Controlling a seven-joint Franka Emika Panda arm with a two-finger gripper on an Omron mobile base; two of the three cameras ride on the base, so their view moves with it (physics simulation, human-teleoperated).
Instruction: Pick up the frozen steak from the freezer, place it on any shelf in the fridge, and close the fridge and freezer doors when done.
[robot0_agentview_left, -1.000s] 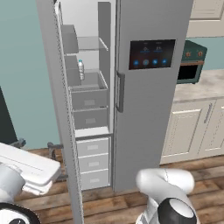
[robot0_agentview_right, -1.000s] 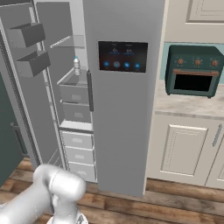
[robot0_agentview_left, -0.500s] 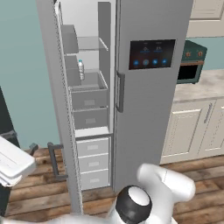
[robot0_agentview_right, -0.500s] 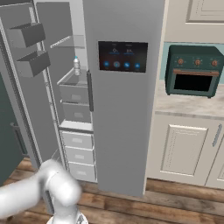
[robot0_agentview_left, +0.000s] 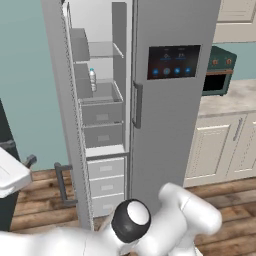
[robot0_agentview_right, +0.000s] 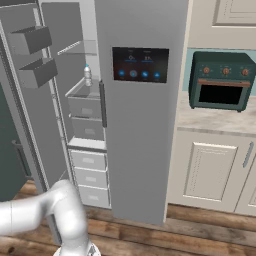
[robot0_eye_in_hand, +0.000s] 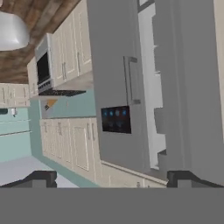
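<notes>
The freezer (robot0_agentview_left: 100, 120) stands open, its plain grey door (robot0_agentview_left: 64, 115) swung out to the left with grey bins (robot0_agentview_right: 31, 40) on its inner side. Grey drawers (robot0_agentview_left: 102, 112) and a clear bottle (robot0_agentview_left: 92, 79) show inside; the frozen steak is hidden from these angles. The fridge door (robot0_agentview_left: 170, 110) with the dark touchscreen (robot0_agentview_left: 173, 61) is shut, so its shelf is out of sight. My gripper (robot0_eye_in_hand: 111, 178) is open and holds nothing. It sits well back from the appliance, and the hand view is upside down. My arm (robot0_agentview_right: 60, 210) bends low toward the left.
A teal oven (robot0_agentview_right: 222, 80) sits on the pale counter right of the fridge, above cream cabinets (robot0_agentview_right: 210, 170). Wooden floor (robot0_agentview_left: 45, 200) lies in front of the open freezer door, whose bar handle (robot0_agentview_left: 61, 182) sticks out low.
My arm has swung higher and further left; its elbow now fills the bottom of the left base view. Both doors and the bottle have not moved.
</notes>
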